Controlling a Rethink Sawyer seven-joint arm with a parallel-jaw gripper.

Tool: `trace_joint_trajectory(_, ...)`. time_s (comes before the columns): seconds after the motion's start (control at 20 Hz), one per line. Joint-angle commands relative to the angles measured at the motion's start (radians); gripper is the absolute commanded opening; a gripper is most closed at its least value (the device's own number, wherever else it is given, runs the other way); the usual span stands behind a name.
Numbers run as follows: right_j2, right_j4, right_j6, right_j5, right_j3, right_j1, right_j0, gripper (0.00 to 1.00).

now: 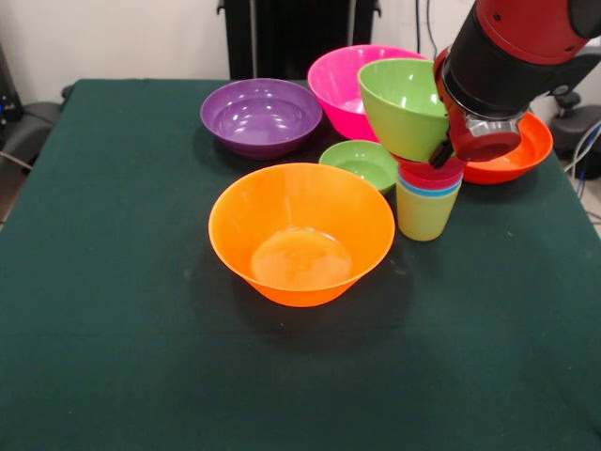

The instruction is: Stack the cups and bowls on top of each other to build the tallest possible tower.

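The tower stands right of centre: a yellow-green cup (422,214) lowest, a blue cup's rim (430,190) in it, and a red cup (432,173) on top. My gripper (443,143) comes down from the upper right and is shut on the right rim of the lime green bowl (402,103). The bowl is tilted, with its opening upwards, and its base is just over the red cup. A big orange bowl (300,230) stands upright in the middle of the table. The gripper's fingers are mostly hidden behind the bowl and the wrist.
A purple bowl (261,115) and a pink bowl (340,80) stand at the back. A small green bowl (362,163) sits between the orange bowl and the tower. A red-orange bowl (515,155) lies behind my wrist. The dark green cloth (113,310) covers the table.
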Motion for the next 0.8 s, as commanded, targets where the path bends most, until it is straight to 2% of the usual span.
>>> trace_joint_trajectory(0.05,0.138,-0.004,0.139,-0.034,0.034,-0.004,-0.003,0.00)
trace_joint_trajectory(0.8,0.142,0.010,0.169,-0.027,0.034,-0.004,0.011,0.00)
